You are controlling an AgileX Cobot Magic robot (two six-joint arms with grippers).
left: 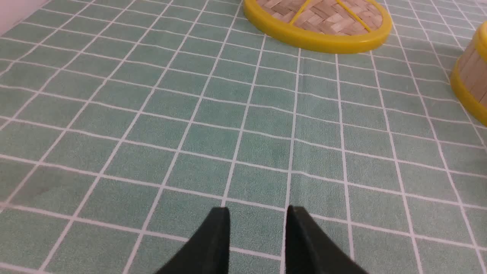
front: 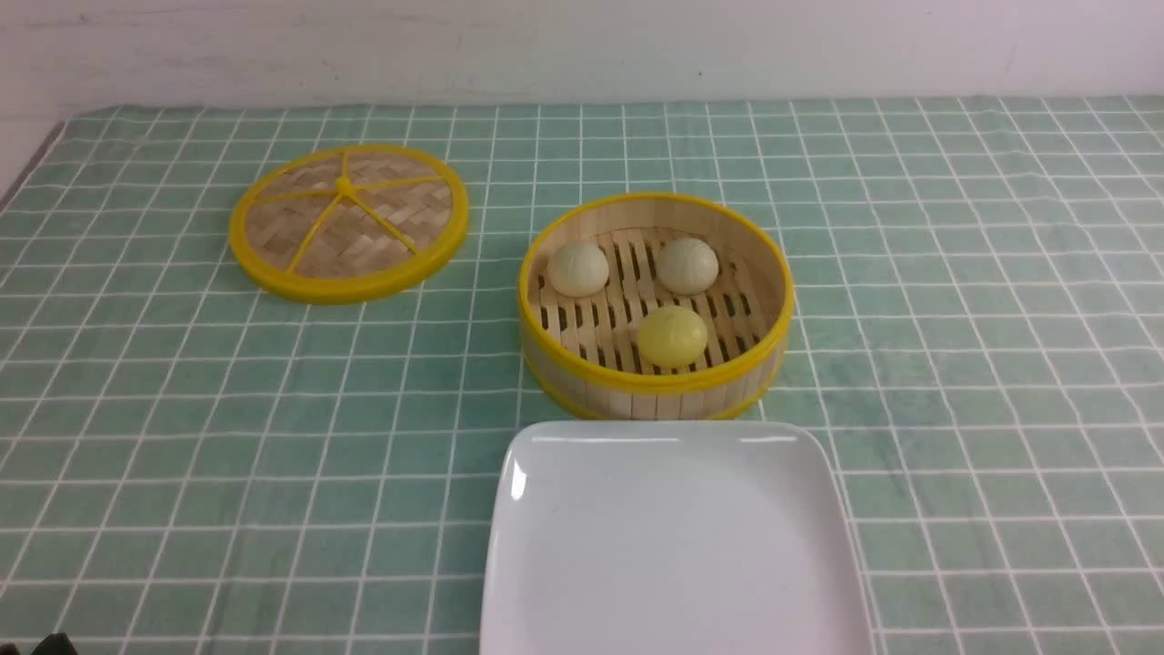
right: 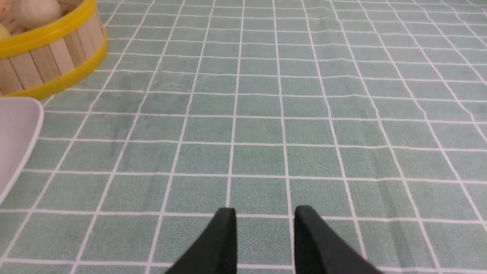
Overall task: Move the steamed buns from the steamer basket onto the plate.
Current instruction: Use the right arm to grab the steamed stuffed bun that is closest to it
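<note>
The steamer basket (front: pixel 655 368) stands mid-table with three steamed buns inside: an off-white one (front: pixel 578 268) at back left, another (front: pixel 687 266) at back right, a pale yellow one (front: pixel 672 336) in front. The white plate (front: pixel 673 546) lies just in front of the basket, with nothing on it. My left gripper (left: pixel 258 211) hovers open over bare cloth, well short of the basket's wall (left: pixel 471 80). My right gripper (right: pixel 265 211) is open too, over cloth to the right of the basket (right: pixel 49 57) and the plate's corner (right: pixel 15 133). Only a dark tip of my left arm shows in the front view, at the bottom left corner.
The basket's flat woven lid (front: pixel 349 221) lies at the back left, its rim (left: pixel 315 40) ahead of my left gripper. A green checked cloth (front: pixel 982 364) covers the table, with a white wall behind it.
</note>
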